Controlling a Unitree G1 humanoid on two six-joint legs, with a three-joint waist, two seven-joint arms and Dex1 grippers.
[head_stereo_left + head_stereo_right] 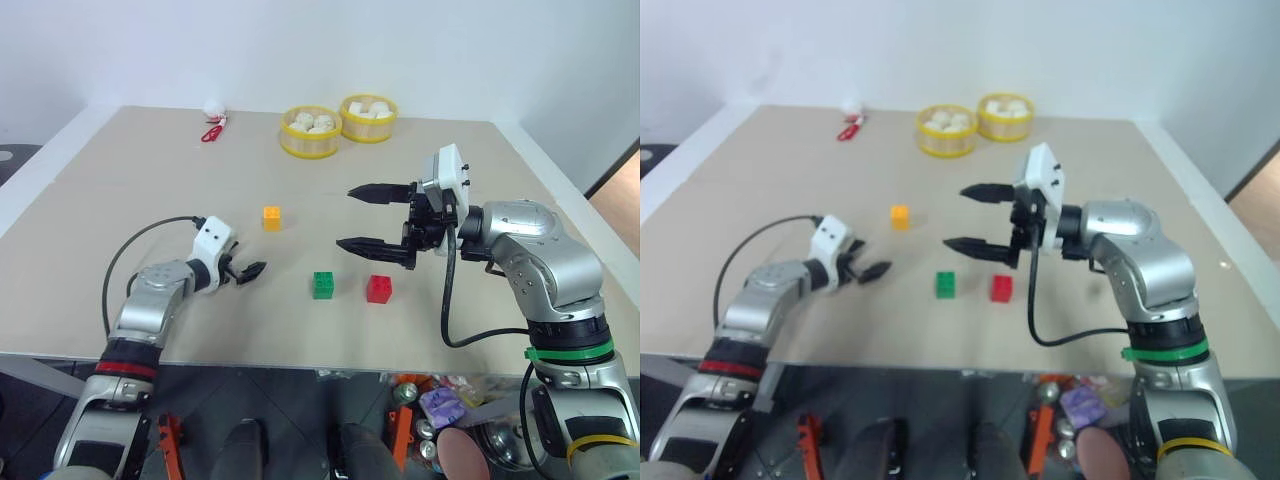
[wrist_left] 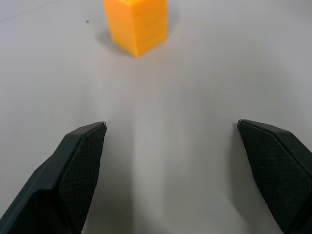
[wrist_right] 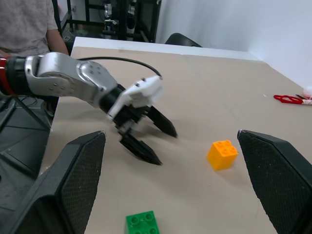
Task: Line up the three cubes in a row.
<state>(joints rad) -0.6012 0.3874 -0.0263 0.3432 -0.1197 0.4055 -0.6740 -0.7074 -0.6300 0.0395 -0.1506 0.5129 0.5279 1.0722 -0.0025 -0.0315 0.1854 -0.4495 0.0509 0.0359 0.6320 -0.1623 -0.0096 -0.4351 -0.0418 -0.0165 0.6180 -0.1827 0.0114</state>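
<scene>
Left eye view, beige tabletop (image 1: 150,180):

- Yellow-orange studded plastic cube (image 1: 271,217): left of centre, standing alone, well apart from the other two cubes and farther from the robot than they are.
- Green studded plastic cube (image 1: 323,285): nearer the front edge, close beside the red one, a small gap between them.
- Red studded plastic cube (image 1: 379,289): just right of the green cube, roughly level with it. Green and red side by side; yellow-orange off that line, up and to the left.
- Left gripper (image 1: 243,272): low over the table, left of the green cube and nearer the front edge than the yellow-orange cube. Two black fingers spread wide, nothing between them. Left wrist view: yellow-orange cube ahead of the fingertips, not touched, bare table between the pads.
- Right gripper (image 1: 353,217): raised above the table, pointing leftward, up and to the right of the green and red cubes. Black fingers (image 1: 380,192) spread to full width, holding nothing. Right wrist view: left gripper, yellow-orange cube and green cube seen between the fingers.
- Two yellow round mesh baskets (image 1: 310,147) with pale round items inside: far edge of the table, touching side by side.
- Small red object (image 1: 211,133) beside a small white object (image 1: 213,108): far left area of the table, too small to identify.
- Person in a grey top (image 3: 27,22): beyond the table edge in the right wrist view.
</scene>
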